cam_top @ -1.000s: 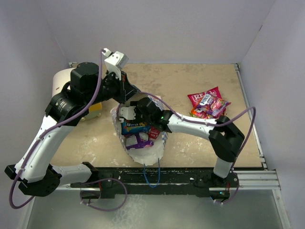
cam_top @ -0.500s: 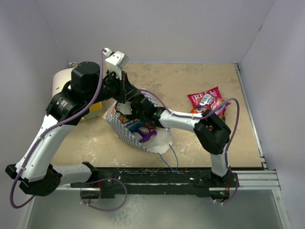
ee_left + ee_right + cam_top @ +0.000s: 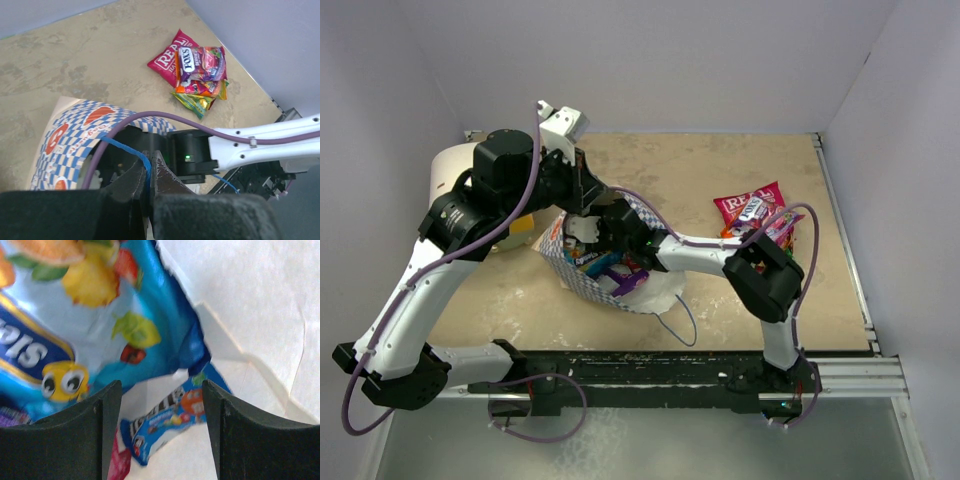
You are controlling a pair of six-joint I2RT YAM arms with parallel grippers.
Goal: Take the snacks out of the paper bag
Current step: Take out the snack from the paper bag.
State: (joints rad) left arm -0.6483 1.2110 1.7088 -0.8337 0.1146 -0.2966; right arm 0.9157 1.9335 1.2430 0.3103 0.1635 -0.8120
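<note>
Several snacks piled on worktop right of bag; left hand clamped on bag's handle; right hand inside bag, fingers spread above blue packet, gripping nothing.

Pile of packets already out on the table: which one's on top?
The purple FOX'S packet. It lies over the pink-red REAL packet and the yellow-green packet, with nothing covering it.

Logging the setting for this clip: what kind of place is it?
Probably a lab robot cell: plain white walls box in a beige table, two arms are bolted to a rail at its near edge, with snacks and a paper bag laid out.
</note>
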